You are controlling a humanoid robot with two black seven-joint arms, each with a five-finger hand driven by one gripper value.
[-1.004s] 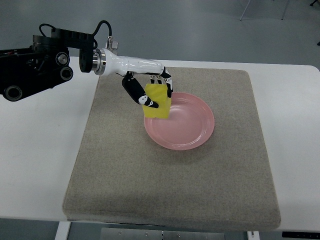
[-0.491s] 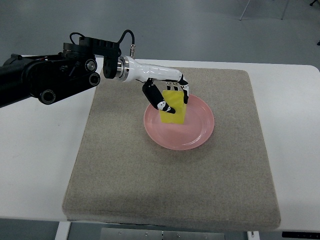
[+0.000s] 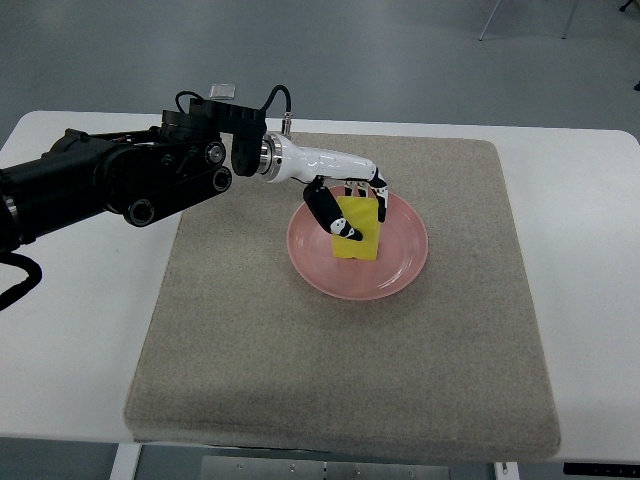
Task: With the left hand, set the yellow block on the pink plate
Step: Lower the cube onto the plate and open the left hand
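The yellow block (image 3: 361,233) sits over the middle of the pink plate (image 3: 400,270), held in the left hand (image 3: 350,205). The hand's fingers are closed around it: a black thumb (image 3: 330,215) crosses the block's near-left face, and the other fingertips (image 3: 380,203) curl over its far top edge, so the block lies just under and slightly toward the camera from the palm. Whether the block's base is already touching the plate or hangs just above it cannot be told from this angle. The block stands roughly upright, with one broad face toward the camera.

The left arm (image 3: 110,180) comes in from the picture's left edge, a bulky black forearm with a looping cable at the wrist, then a white wrist section (image 3: 310,160) leading down to the hand over the plate's far-left rim.

The plate is round and shallow, resting on a grey-beige felt mat (image 3: 300,380) in its far half. The mat covers most of the white counter (image 3: 70,330), which shows as bare margins to the left and right. Beyond the counter's far edge is a grey floor (image 3: 400,50).
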